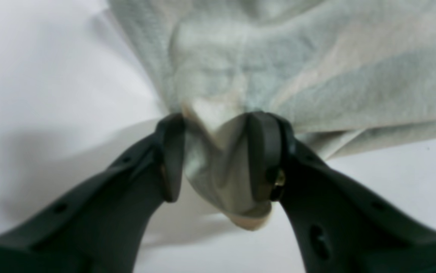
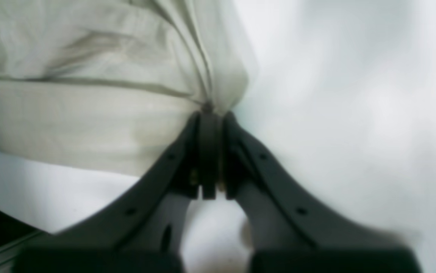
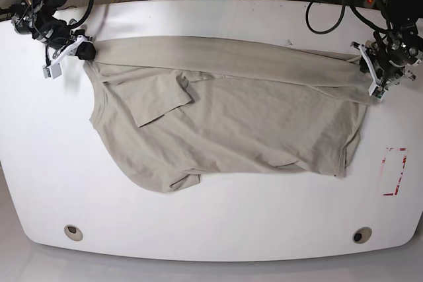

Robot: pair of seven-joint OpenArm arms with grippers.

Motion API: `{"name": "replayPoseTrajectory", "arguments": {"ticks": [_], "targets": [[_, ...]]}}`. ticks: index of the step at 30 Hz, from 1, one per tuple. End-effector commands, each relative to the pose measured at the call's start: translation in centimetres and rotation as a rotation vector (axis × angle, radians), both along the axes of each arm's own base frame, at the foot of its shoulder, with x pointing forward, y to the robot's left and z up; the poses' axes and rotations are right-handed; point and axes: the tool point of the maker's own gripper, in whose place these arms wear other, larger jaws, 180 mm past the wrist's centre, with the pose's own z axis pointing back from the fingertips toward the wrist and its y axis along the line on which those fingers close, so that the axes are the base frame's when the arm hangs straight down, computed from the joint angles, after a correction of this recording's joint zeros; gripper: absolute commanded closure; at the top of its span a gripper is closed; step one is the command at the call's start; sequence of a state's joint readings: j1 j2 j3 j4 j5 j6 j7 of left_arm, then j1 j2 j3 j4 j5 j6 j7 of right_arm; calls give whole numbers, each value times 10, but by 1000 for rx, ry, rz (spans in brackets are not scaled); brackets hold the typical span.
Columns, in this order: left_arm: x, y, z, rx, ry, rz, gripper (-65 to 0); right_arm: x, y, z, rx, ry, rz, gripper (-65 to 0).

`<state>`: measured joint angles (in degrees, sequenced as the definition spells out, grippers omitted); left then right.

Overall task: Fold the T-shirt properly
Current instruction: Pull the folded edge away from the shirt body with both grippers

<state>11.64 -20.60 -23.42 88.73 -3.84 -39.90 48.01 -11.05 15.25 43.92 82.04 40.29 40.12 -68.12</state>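
The beige T-shirt (image 3: 231, 117) lies spread across the white table (image 3: 211, 222), with its far edge folded over into a long band. One sleeve (image 3: 155, 97) rests on top of the body. At the band's left end in the base view, my right gripper (image 3: 86, 49) is shut, and the cloth (image 2: 89, 113) is pinched at its fingertips (image 2: 209, 113). My left gripper (image 3: 363, 65) holds the band's right end. A thick wad of fabric (image 1: 218, 167) fills the space between its two pads (image 1: 263, 151).
A red-outlined rectangle (image 3: 394, 171) is marked on the table near the right edge. Two round holes (image 3: 73, 232) (image 3: 361, 234) sit near the front edge. Cables (image 3: 324, 11) run along the back behind the table.
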Motion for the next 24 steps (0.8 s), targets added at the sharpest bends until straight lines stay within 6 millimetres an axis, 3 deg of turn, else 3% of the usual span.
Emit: {"name": "replayPoseTrajectory", "arguments": {"ticks": [1,7,9,15,18,21,24], "targets": [[-17,15,-4,60,68,6,-239,-11,-12,-1,-48,53,13,0],[-56,22,7,109,85,8,-239,-28,-14,11,-122,56,55,0],[-68,15,8,112,94,-3,-239,-37,-13,16,-151,63,76,0],[-94,5,8,121,129,-29,-240,-60,-11,18,-187,112,112,0],[-96,5,7,121,136,-30,-242,-61,-11,18,-187,116,112,-10],[-96,5,8,122,133,-32,-243,-58,-12,22,-198,103,119,-168],[-95,5,8,122,131,-32,-283,-46,-10,42,-255,43,150,-325]]}}
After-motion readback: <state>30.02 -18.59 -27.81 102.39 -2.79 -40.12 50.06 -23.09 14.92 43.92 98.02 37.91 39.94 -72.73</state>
